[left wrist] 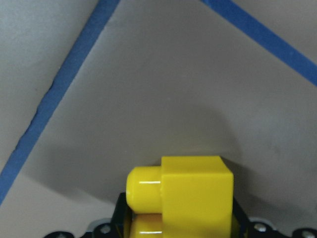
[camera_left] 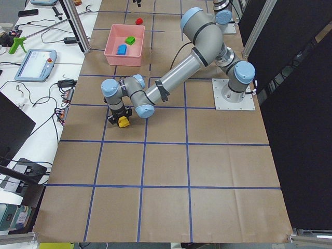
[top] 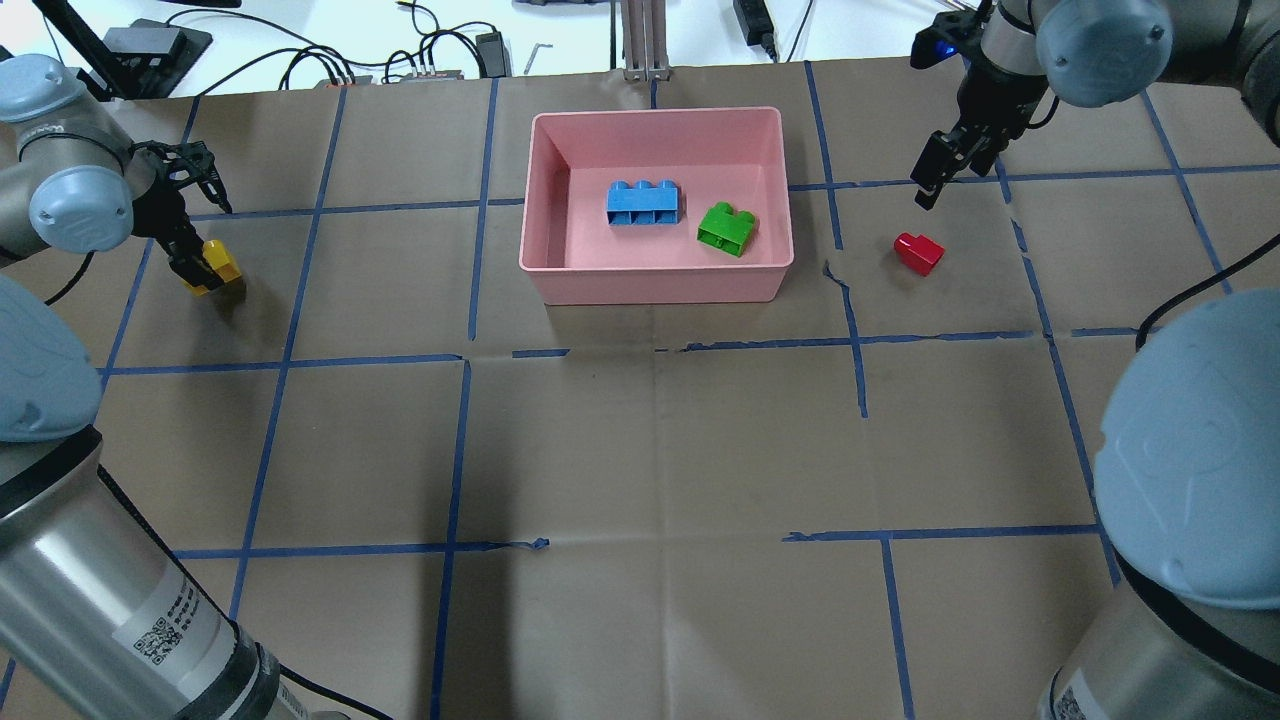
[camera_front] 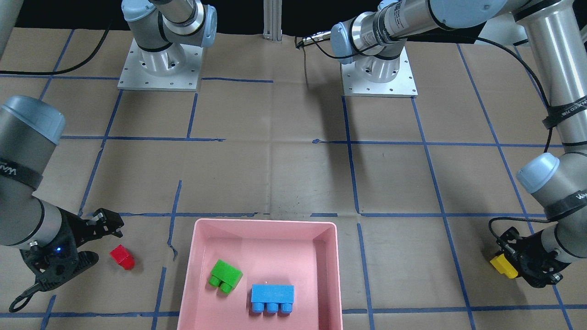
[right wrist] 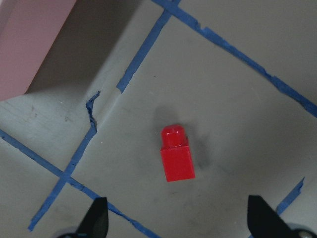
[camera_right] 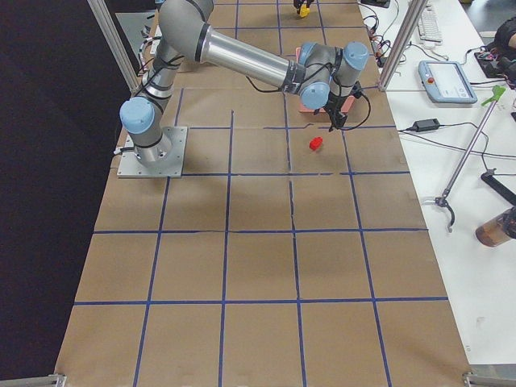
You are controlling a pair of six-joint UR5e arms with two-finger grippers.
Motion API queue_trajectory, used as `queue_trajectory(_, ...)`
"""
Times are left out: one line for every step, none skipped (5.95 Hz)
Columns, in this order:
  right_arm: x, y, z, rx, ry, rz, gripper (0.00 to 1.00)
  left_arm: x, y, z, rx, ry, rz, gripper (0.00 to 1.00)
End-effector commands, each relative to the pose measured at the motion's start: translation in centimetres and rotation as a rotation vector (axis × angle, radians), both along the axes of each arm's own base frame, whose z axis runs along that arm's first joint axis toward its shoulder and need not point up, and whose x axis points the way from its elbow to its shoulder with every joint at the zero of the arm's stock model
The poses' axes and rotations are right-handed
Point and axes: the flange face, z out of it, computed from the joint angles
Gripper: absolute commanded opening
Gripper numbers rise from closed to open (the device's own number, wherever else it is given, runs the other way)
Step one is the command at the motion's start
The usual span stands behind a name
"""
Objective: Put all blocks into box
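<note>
The pink box (top: 655, 112) stands at the table's far middle, with the blue block (top: 643, 203) and the green block (top: 727, 229) inside it. The red block (top: 919, 252) lies on the paper to the right of the box. My right gripper (top: 932, 175) is open and empty, just beyond the red block, which shows between its fingertips in the right wrist view (right wrist: 176, 158). My left gripper (top: 200, 270) is shut on the yellow block (top: 220, 262) at the far left, low over the table. The left wrist view shows the yellow block (left wrist: 193, 196) held between the fingers.
Brown paper with blue tape grid lines covers the table. The two arm bases (camera_front: 160, 64) (camera_front: 378, 68) stand at the robot's side. A corner of the pink box (right wrist: 29, 44) shows in the right wrist view. Cables and devices lie beyond the table's far edge.
</note>
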Motion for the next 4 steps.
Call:
queue_trajectory(0.6,0.3,-4.7,-0.085,0.012,0.056,1.00,-8.4,-0.1,7.2,-0.063,-0.034,-0.072,0.22)
queue_trajectory(1.1,-0.1,-6.4,-0.091,0.011,0.059,1.00,-15.9,0.1,9.8,-0.091,-0.028,-0.013,0.23)
queue_trajectory(1.6,-0.5,-8.9,-0.075,0.007,0.066,1.00,-23.5,0.3,11.9,-0.133,-0.018,0.045,0.23)
queue_trajectory(1.7,-0.4,-10.0,-0.081,0.004,0.068,0.99,-31.2,0.9,13.2,-0.171,0.001,0.094,0.23)
